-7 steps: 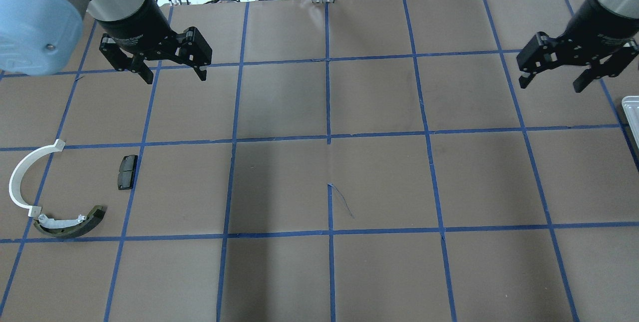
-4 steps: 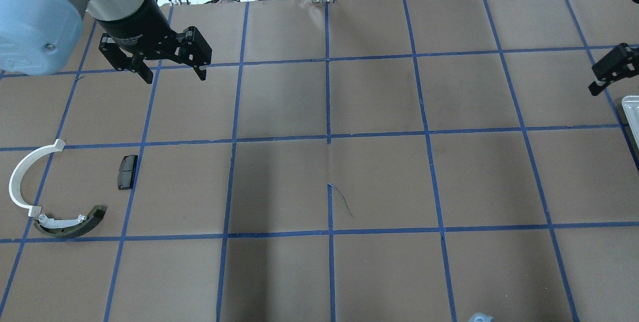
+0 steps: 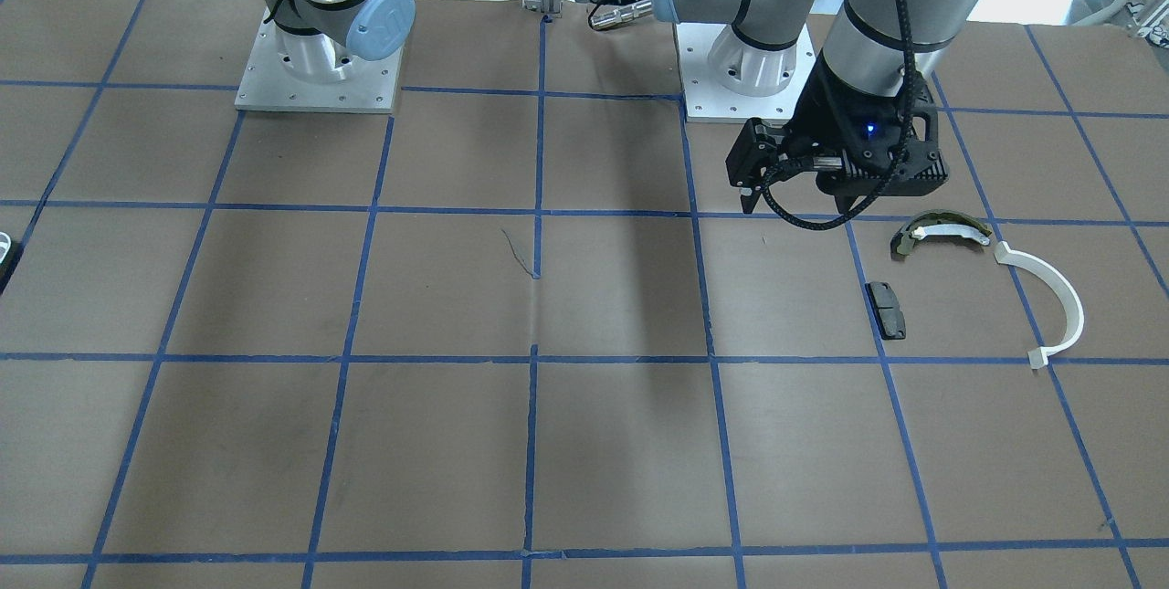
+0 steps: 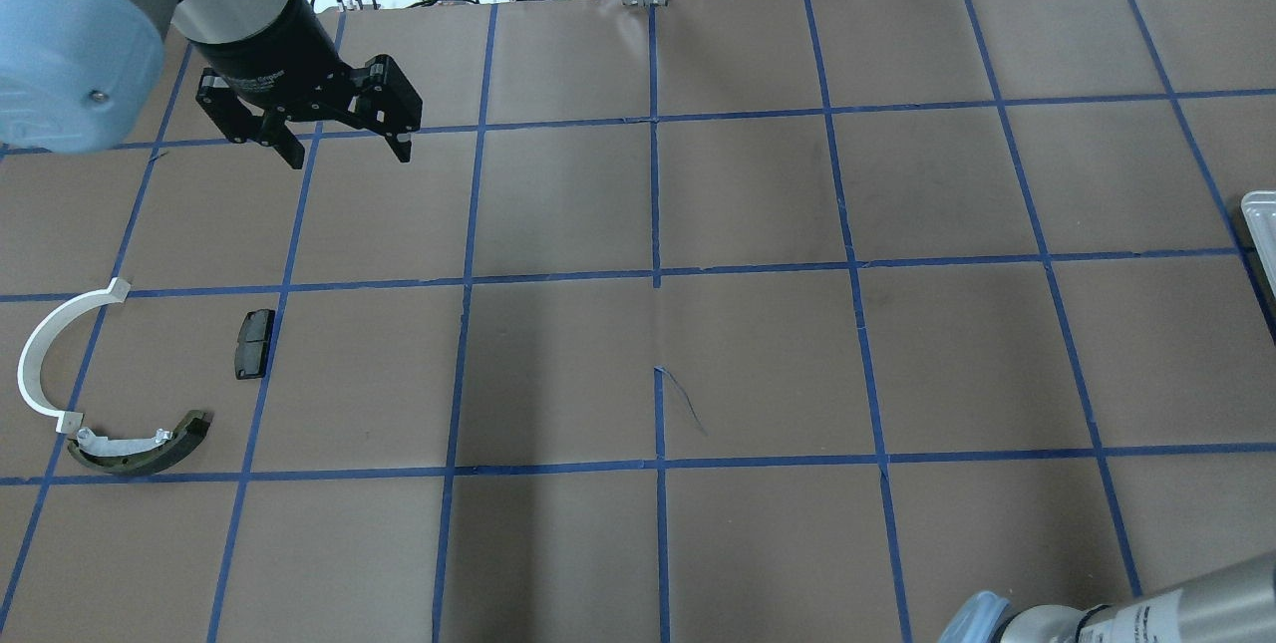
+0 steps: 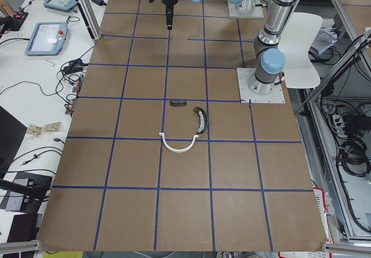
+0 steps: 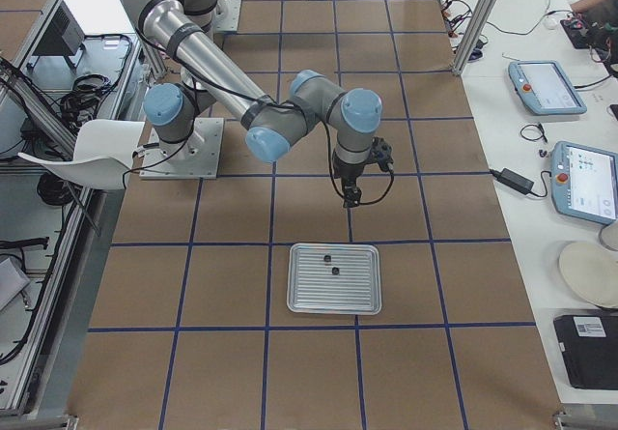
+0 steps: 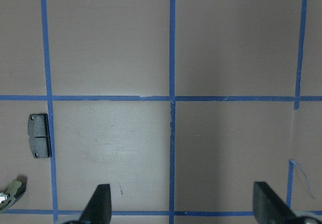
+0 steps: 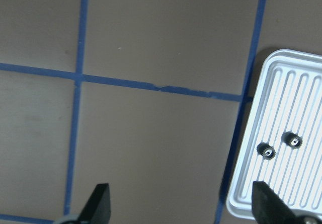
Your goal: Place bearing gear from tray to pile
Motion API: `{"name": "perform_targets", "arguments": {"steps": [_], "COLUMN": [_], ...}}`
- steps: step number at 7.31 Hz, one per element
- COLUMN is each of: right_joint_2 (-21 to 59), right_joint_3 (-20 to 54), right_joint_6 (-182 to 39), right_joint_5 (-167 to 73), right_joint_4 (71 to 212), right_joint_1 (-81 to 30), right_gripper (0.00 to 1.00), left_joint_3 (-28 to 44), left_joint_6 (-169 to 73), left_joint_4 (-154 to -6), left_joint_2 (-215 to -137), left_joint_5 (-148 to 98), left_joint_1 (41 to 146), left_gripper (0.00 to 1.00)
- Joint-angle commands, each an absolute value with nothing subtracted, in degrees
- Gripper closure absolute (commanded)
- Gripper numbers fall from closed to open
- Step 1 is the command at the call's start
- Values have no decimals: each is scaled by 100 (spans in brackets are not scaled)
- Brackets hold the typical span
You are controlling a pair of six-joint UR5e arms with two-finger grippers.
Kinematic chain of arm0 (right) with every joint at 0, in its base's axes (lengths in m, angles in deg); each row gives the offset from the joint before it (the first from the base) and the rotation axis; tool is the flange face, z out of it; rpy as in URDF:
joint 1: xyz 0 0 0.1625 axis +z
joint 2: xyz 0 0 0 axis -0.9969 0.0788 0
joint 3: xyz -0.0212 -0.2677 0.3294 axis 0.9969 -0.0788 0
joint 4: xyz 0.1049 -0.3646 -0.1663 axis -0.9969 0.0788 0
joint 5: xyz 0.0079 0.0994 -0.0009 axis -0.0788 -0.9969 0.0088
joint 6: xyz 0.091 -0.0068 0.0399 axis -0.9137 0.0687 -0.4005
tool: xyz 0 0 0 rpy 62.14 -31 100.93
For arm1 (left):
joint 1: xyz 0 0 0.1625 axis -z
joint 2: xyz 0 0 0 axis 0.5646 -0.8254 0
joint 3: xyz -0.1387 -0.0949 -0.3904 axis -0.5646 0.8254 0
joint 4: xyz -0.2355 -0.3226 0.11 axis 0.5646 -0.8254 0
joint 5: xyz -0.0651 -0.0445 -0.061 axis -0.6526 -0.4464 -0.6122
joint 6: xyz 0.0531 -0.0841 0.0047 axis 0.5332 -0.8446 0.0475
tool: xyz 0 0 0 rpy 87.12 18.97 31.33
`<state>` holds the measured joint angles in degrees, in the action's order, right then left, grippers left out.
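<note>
On the tray (image 8: pixel 297 93) lie two bearing gears (image 8: pixel 265 151).

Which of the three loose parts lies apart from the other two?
The small black rectangular pad: it lies alone, while the white arc and the olive-green shoe lie end to end, nearly meeting.

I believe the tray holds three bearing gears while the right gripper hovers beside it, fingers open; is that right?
Not quite: the tray holds two bearing gears, not three, as the right wrist-mounted view shows. The right gripper does hover beside it, fingers open.
</note>
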<state>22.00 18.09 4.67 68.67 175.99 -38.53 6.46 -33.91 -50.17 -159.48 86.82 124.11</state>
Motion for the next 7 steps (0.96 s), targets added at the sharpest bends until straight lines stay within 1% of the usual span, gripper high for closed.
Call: {"name": "perform_targets", "arguments": {"steps": [1,3,4,5,6,7], "right_joint_2": [1672,1327,1274,1108,1037,1010], "right_joint_3": [1805,1770,1779,1788,1779,1831], "right_joint_6": [1309,1803,2040,2164,2270,2314], "right_joint_5": [6807,6736,6736,6744,6805,6849], "right_joint_4": [18372,18429,18533,18743,18823,18833], "right_joint_1": [-4169,-4355,-4356,-4364,-4364,-4364], "right_gripper": [0,1,8,22,34,36], "left_joint_3": [666,675,675,675,675,675], "left_joint_6": [-3391,-3391,-3391,-3391,-3391,-3391], "left_joint_4": [-5017,-5017,-5017,-5017,-5017,-5017], "left_joint_2": [-15934,-15934,-15934,-15934,-15934,-15934], "left_joint_5": [8691,8708,8708,8708,8708,8708], "left_joint_1": [12411,12411,12411,12411,12411,12411], "left_gripper": [0,0,0,0,0,0]}}
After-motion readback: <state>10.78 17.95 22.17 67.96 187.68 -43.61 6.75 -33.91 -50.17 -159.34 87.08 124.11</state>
